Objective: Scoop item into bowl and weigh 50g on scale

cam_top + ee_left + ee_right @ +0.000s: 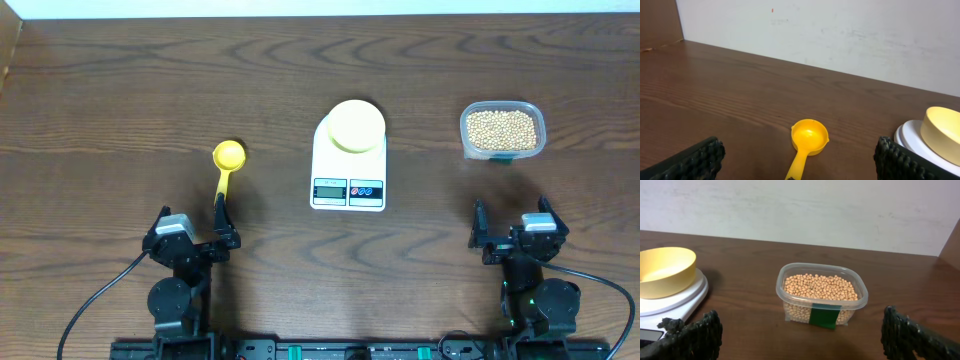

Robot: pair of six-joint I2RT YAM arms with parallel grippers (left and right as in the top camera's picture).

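Note:
Tan beans fill a clear plastic tub at the right. A pale-yellow bowl sits empty on the white scale at the table's middle. My left gripper stands open near the front edge, with nothing held. A yellow scoop lies just ahead of it, handle toward the gripper. My right gripper is open too, well short of the tub and empty.
The clear tub carries a green label on its near side. A pale wall runs along the table's far edge, and a brown panel stands at the left end. Black cables trail from both grippers at the front.

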